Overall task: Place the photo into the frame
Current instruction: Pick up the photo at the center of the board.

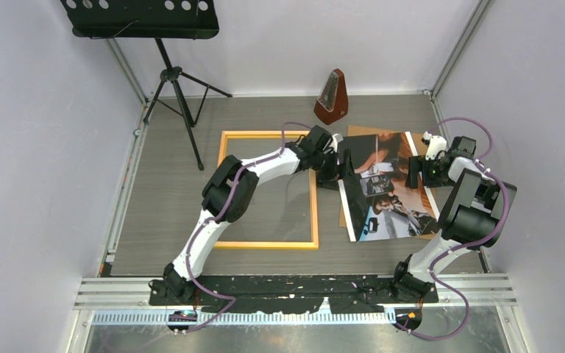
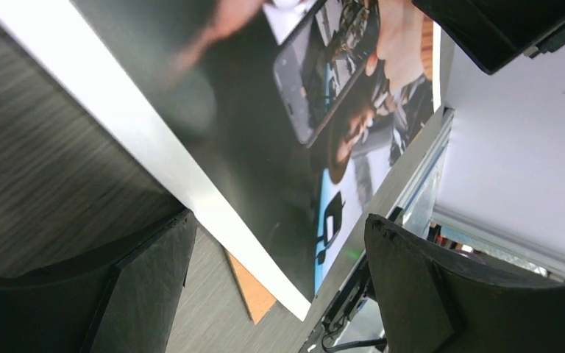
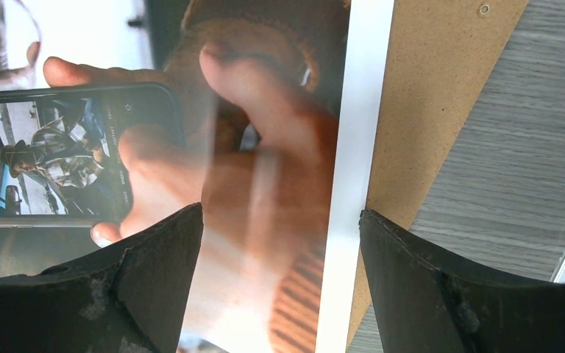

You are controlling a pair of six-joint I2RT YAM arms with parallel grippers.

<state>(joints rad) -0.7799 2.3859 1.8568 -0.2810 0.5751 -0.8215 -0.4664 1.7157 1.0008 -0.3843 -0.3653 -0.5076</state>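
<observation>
Black rubber fingers of the left gripper [image 2: 276, 235] are spread wide, pinching nothing. The white-bordered left edge of the photo [image 1: 386, 187] runs between them. The right gripper [image 3: 279, 220] is likewise splayed over the print's right border, gripping nothing. The photo sits just right of the frame [image 1: 265, 244], on a brown fibreboard sheet [image 3: 419, 110] that shows past its far and right edges. The frame lies flat on the grey wood-grain table [image 1: 169, 191]. A metronome [image 1: 331, 97] stands beyond, and a music stand [image 1: 147, 18] at far left.
</observation>
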